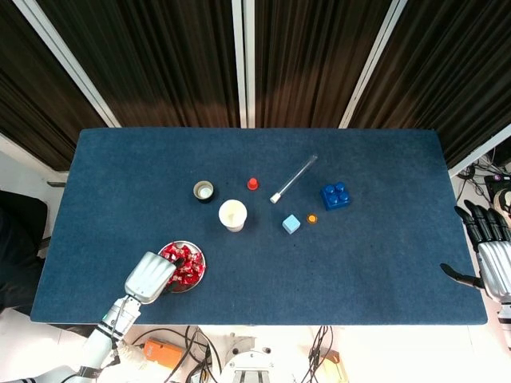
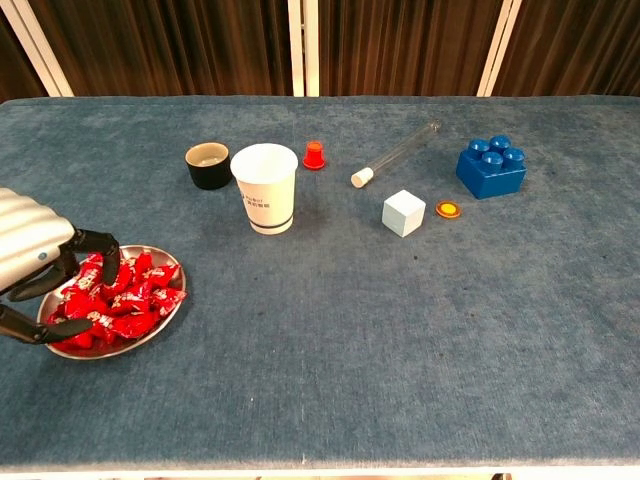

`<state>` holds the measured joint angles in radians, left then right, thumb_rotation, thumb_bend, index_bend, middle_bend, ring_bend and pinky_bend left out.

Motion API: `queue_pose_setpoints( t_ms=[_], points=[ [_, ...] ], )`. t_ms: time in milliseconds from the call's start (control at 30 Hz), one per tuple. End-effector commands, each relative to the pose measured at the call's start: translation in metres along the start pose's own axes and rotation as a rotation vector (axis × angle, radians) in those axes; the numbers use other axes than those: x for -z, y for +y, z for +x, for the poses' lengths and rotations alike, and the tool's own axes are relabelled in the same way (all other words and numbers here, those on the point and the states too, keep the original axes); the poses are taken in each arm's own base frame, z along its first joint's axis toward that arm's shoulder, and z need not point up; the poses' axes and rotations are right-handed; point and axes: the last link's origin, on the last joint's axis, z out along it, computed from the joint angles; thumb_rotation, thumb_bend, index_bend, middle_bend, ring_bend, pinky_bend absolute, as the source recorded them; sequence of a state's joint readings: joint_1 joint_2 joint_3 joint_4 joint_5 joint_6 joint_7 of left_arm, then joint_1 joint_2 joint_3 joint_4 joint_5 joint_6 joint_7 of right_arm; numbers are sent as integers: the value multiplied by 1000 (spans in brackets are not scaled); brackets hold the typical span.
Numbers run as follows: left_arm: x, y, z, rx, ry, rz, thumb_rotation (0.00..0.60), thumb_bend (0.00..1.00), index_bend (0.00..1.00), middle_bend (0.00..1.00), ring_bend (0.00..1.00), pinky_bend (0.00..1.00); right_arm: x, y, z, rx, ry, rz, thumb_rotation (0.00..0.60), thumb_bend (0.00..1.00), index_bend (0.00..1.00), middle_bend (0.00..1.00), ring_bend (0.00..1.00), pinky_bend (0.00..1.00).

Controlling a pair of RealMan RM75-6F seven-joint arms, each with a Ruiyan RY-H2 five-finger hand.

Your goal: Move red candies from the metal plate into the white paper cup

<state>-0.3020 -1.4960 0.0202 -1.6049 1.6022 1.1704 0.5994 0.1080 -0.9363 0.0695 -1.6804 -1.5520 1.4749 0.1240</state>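
The metal plate point(image 2: 112, 353) lies near the table's front left, heaped with red candies point(image 2: 130, 300). My left hand point(image 2: 30, 262) hovers over the plate's left side, fingers point(image 2: 98, 241) curved down onto the pile and thumb apart below; I see no candy lifted. From above, the left hand point(image 1: 151, 277) covers the near-left part of the plate point(image 1: 203, 270) and the candies point(image 1: 188, 266). The white paper cup point(image 2: 266, 188) stands upright behind and to the right of the plate, also seen as the cup point(image 1: 232, 215). My right hand point(image 1: 492, 259) hovers spread at the table's right edge, holding nothing.
Behind the cup stand a small black cup point(image 2: 209, 165) and a red cap point(image 2: 314, 155). Further right lie a test tube point(image 2: 395, 153), a pale cube point(image 2: 404, 212), an orange disc point(image 2: 449, 209) and a blue block point(image 2: 491, 167).
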Motion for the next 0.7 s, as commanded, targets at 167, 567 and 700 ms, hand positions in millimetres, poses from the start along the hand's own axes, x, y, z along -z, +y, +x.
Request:
queue_pose_setpoints(
  t_ms=[167,567,700],
  points=[
    [4,4,-13,-5,-39,6,600,199,459,888,796,835,0,1,-2,-4,-3,-4,600,277,0,29,0,0],
    [1,4,-20,8,-76,-9,600,379,571,888,798,835,1,1,-3,-7,-7,-11,600,277,0,29,0,0],
    [-3,2,-13,30,-38,-10,600,443,608,891,801,835,2,2,-3,-9,-8,-13,600,277,0,29,0,0]
  ],
)
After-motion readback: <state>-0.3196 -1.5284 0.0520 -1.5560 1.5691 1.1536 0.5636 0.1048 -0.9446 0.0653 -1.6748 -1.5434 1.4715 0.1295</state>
